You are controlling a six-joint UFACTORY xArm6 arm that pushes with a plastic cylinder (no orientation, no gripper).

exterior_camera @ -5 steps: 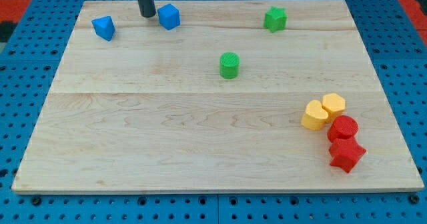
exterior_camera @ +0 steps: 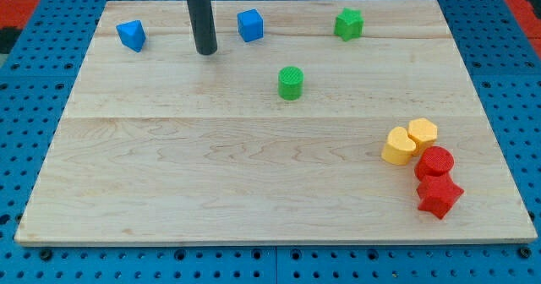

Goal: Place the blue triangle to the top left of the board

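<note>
The blue triangle (exterior_camera: 131, 35) lies near the board's top left corner. A blue cube (exterior_camera: 249, 24) sits near the top edge, left of centre. My tip (exterior_camera: 205, 51) rests on the wooden board (exterior_camera: 211, 174) between the two, lower than both, closer to the cube and touching neither.
A green star-like block (exterior_camera: 347, 23) sits at the top right of centre. A green cylinder (exterior_camera: 290, 82) stands mid-board. Two yellow blocks (exterior_camera: 408, 140) and two red blocks (exterior_camera: 437, 181) cluster at the lower right.
The blue cube has moved to the right along the top edge. My tip has moved down the view and slightly right. The blue triangle has not moved.
</note>
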